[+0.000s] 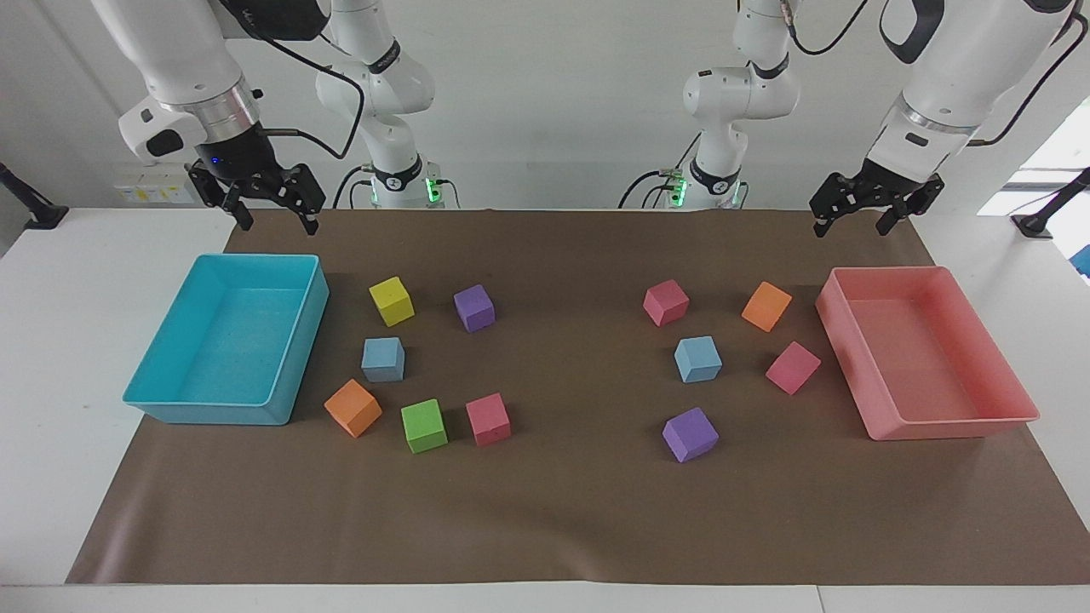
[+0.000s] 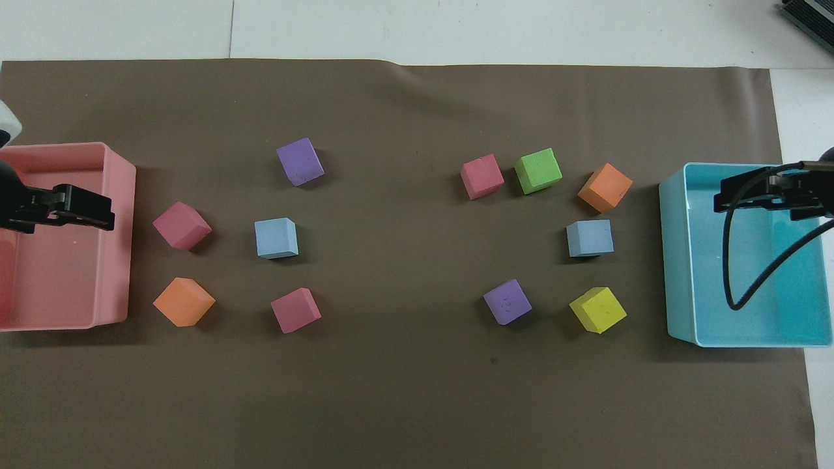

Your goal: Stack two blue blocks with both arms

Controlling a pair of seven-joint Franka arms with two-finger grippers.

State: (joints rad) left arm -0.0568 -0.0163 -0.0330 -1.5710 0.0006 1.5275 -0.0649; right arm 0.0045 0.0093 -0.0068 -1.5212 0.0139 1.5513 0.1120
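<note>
Two light-blue blocks lie apart on the brown mat. One blue block (image 1: 383, 358) (image 2: 589, 238) is toward the right arm's end, beside the cyan tray (image 1: 298, 358). The other blue block (image 1: 698, 358) (image 2: 276, 238) is toward the left arm's end, among pink, orange and purple cubes. My right gripper (image 1: 279, 226) (image 2: 739, 195) hangs open and empty, raised over the cyan tray. My left gripper (image 1: 850, 230) (image 2: 88, 215) hangs open and empty, raised over the pink tray (image 1: 886, 426). Neither gripper touches a block.
Near the first blue block are yellow (image 1: 392, 300), purple (image 1: 474, 307), orange (image 1: 352, 408), green (image 1: 424, 426) and pink (image 1: 488, 419) cubes. Near the other are pink (image 1: 666, 302), orange (image 1: 766, 306), pink (image 1: 793, 368) and purple (image 1: 690, 434) cubes.
</note>
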